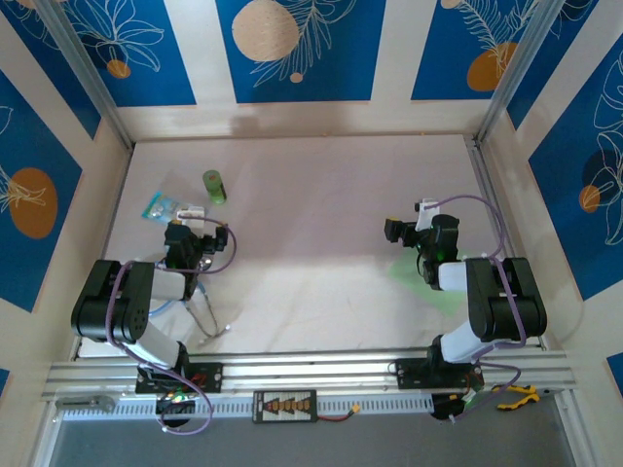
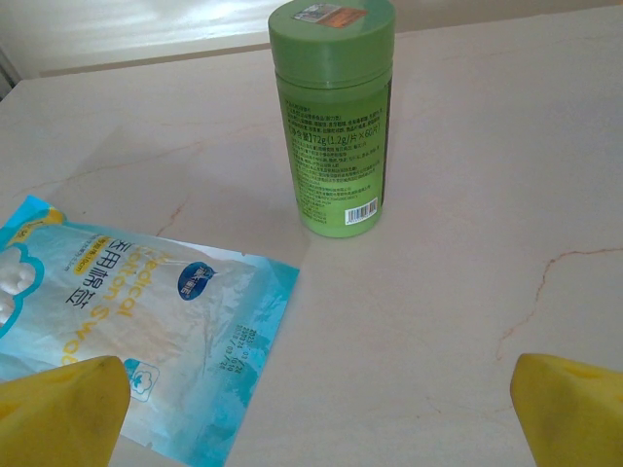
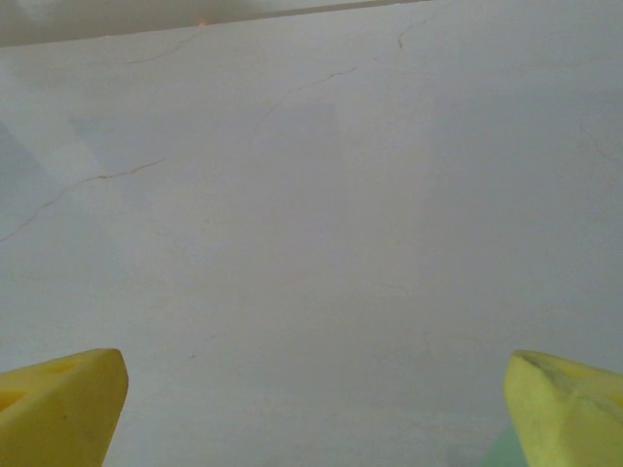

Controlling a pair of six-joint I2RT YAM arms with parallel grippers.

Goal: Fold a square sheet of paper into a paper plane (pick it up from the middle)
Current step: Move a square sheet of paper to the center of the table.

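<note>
Top view, surface: I see a pale, faintly veined surface [image 1: 321, 195], boxed in by cream walls with blue leaf-print panels [image 1: 292, 49]. A metal rail [image 1: 321, 370] runs along its near edge.
Top view, task item: the square sheet of paper [image 1: 414, 272] lies flat towards the near right of the surface, partly under the right arm.
Top view, other items: a green cylinder [image 1: 213, 187] stands towards the far left corner. A clear blue-printed packet [image 1: 161, 204] lies beside it, closer to the left edge.
Top view, arms: my left gripper [image 1: 187, 222] sits just near of the packet and cylinder, and my right gripper [image 1: 401, 233] just far of the sheet.
Top view, room: the middle of the surface and its far right corner are bare.
Left wrist, gripper: the left gripper [image 2: 316, 394] has its yellow fingers [image 2: 68, 409] spread wide, with nothing between them.
Left wrist, writing: the packet [image 2: 165, 321] reads "Medical Cotton Swab" in orange under blue Chinese characters. The cylinder [image 2: 336, 126] has fine print I cannot read and a barcode [image 2: 361, 211].
Left wrist, spacing: the cylinder stands upright, apart from the packet's corner.
Right wrist, gripper: the right gripper [image 3: 311, 394] is spread wide and empty above bare surface.
Right wrist, task item: a pale green sliver of the sheet [image 3: 498, 455] shows beside the right-hand finger.
</note>
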